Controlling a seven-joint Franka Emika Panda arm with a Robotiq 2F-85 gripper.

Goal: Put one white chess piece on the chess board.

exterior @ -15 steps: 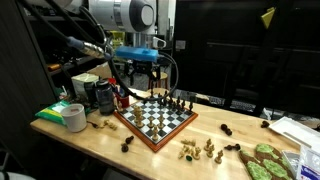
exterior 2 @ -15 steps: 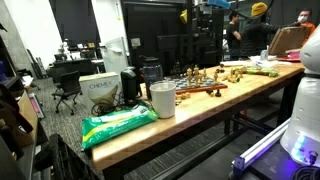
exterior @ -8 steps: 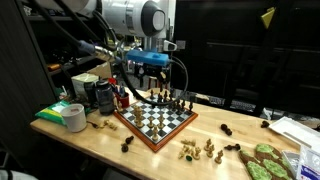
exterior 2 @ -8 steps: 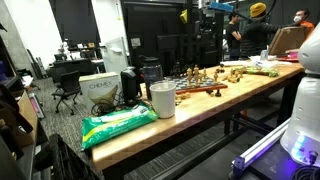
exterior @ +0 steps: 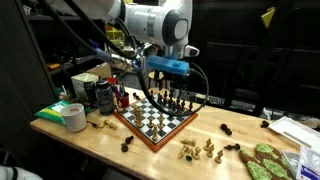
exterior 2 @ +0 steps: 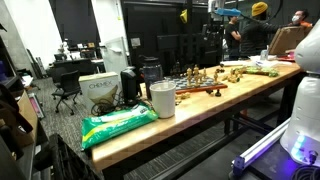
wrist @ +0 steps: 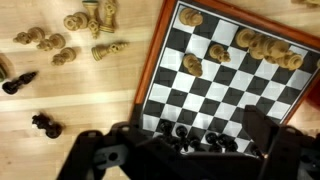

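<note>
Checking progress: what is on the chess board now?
On the chess board: several white pieces at one side, dark pieces along the opposite edge. The gripper hides the squares nearest it.

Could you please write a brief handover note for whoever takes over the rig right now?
Gripper: open, empty, above the board.
Loose white pieces lie on the table beside the board; others already stand on it.
Done: nothing grasped yet.
Left: grasp one loose white piece, set it on a free square.
</note>
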